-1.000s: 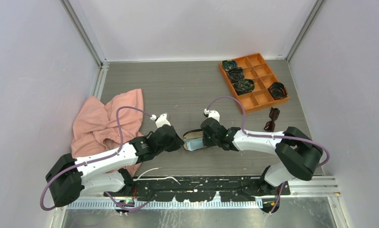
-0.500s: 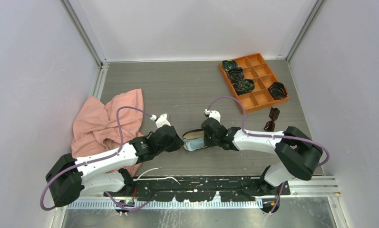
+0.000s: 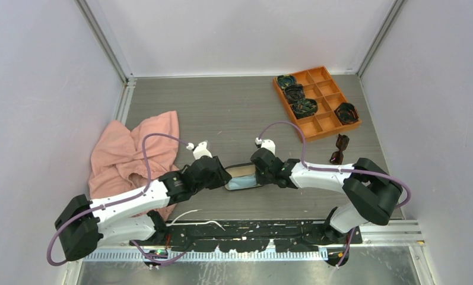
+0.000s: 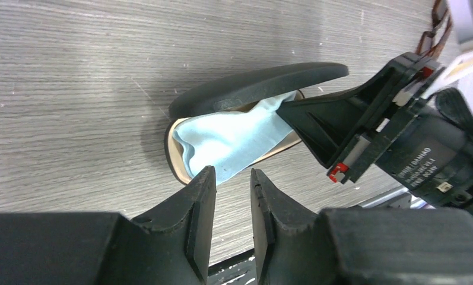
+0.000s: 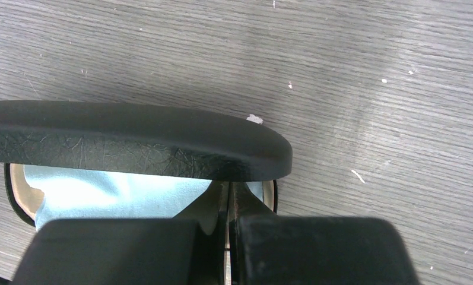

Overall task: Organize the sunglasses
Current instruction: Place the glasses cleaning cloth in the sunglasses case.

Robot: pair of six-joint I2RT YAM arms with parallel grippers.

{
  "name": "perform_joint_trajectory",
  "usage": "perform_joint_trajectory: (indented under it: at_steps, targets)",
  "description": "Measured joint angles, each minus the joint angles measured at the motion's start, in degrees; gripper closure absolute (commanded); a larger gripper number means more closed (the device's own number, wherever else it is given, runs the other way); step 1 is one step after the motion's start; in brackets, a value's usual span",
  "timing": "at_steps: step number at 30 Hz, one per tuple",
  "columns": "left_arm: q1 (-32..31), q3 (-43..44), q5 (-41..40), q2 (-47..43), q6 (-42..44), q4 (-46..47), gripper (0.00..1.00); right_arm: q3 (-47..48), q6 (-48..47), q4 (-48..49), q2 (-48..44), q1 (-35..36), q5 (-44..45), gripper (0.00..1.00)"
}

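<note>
The sunglasses [image 3: 339, 149], a small folded pair with dark reddish lenses, lie on the table at the right, away from both grippers. The black case [image 3: 241, 177] lies between the grippers, its lid [image 4: 263, 83] partly raised. A light blue cloth [image 4: 234, 133] spills out of its tan-lined base. My left gripper [image 4: 232, 178] is open, with its tips well above the cloth. My right gripper [image 5: 229, 191] is shut and pokes into the case under the lid [image 5: 133, 142], over the cloth [image 5: 115, 193].
An orange divided tray [image 3: 323, 127] at the back right holds several dark coiled bundles. A pink cloth [image 3: 133, 151] lies crumpled at the left, beside my left arm. White walls close in the table on three sides.
The case now lies flatter and reaches a little further left. My left gripper has shifted slightly up. The right arm has hardly moved.
</note>
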Motion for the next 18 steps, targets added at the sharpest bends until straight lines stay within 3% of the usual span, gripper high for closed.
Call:
perform_joint_trajectory:
  at_steps: [5, 11, 18]
  targets:
    - [-0.15, -0.17, 1.86, 0.31, 0.22, 3.3, 0.73, 0.0, 0.0, -0.02, 0.0, 0.0, 0.02, 0.99]
    - [-1.38, 0.87, 4.37, 10.47, 0.59, 8.13, 0.82, 0.0, 0.0, -0.07, 0.0, 0.0, 0.04, 1.0]
    - [-1.51, 1.27, 4.26, 16.72, 0.42, 9.01, 0.83, 0.09, 0.04, -0.59, -0.09, 0.0, 0.0, 0.99]
